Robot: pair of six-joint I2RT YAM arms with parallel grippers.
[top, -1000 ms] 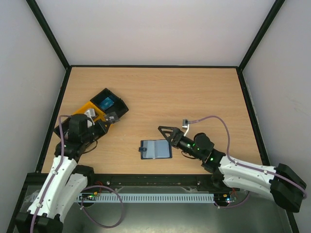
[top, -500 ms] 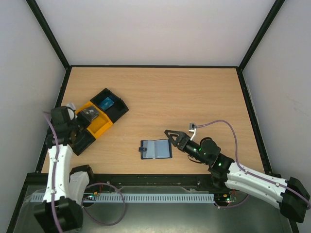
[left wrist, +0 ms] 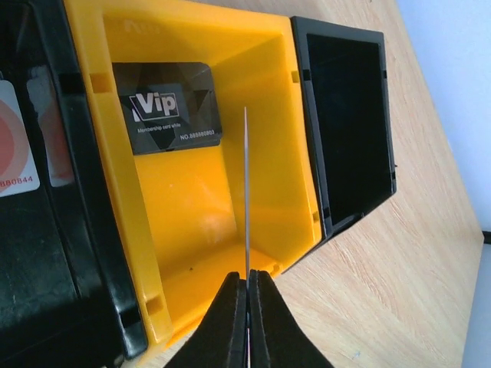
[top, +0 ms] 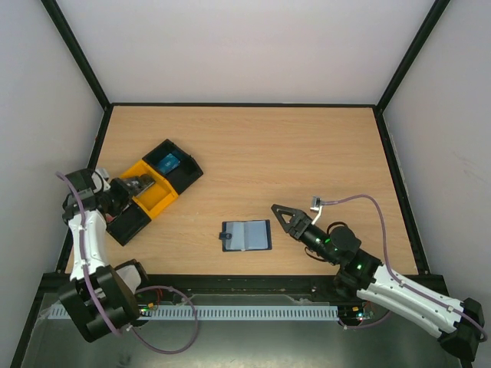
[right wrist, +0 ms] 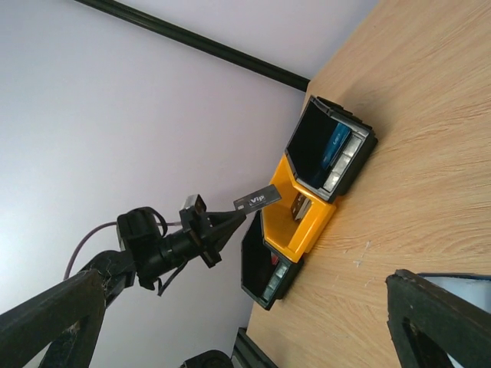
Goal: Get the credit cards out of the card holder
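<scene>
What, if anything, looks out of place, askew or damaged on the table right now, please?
Nothing stands out. The card holder lies open and flat, and the left fingers pinch a dark card over the yellow tray.

I see the left gripper (right wrist: 239, 218) pinching a dark Vip card (right wrist: 258, 199) in the air just beside the yellow tray (right wrist: 311, 224). Against one end of that tray, a black tray (right wrist: 311, 142) holds a blue card (right wrist: 337, 142); a second black tray (right wrist: 253, 253) touches the other end.

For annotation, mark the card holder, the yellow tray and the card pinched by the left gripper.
card holder (top: 246, 235): top view, centre of its open panels.
yellow tray (left wrist: 184, 215): left wrist view, bare floor.
held card (right wrist: 258, 199): right wrist view, dark printed face.
</scene>
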